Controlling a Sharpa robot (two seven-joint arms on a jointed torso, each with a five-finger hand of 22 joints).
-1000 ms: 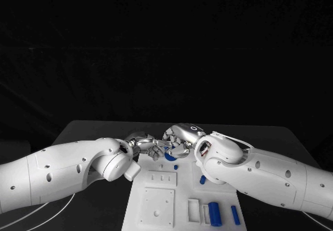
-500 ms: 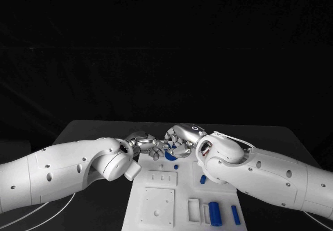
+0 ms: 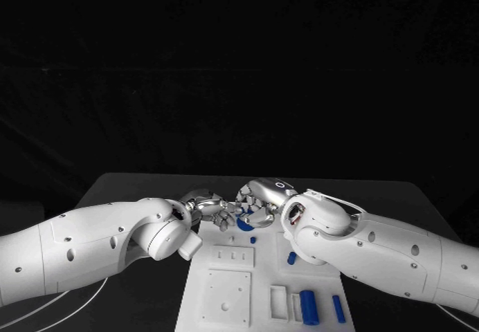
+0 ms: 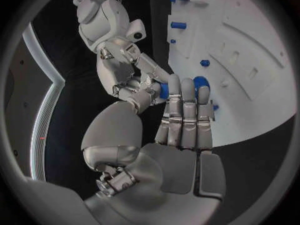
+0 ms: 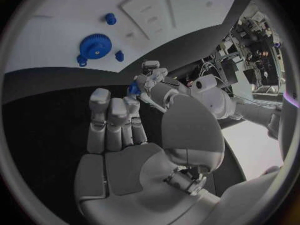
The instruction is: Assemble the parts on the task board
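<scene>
At the far end of the white task board [image 3: 228, 290] my two hands meet above the table. The left hand [image 3: 205, 205] [image 4: 181, 130] and the right hand [image 3: 257, 200] [image 5: 119, 145] both have fingertips on one small blue part [image 4: 164, 90] [image 5: 133, 88], held between them clear of the board. The other fingers of each hand are curled, side by side. A blue gear [image 3: 243, 225] [image 5: 95, 46] lies flat on the board just under the hands.
Small blue pegs [image 3: 252, 240] [image 3: 291, 258] stand on the board in front of the gear. Two blue cylinders [image 3: 309, 308] [image 3: 338, 309] lie at its near right corner beside rectangular slots. Both white forearms flank the board.
</scene>
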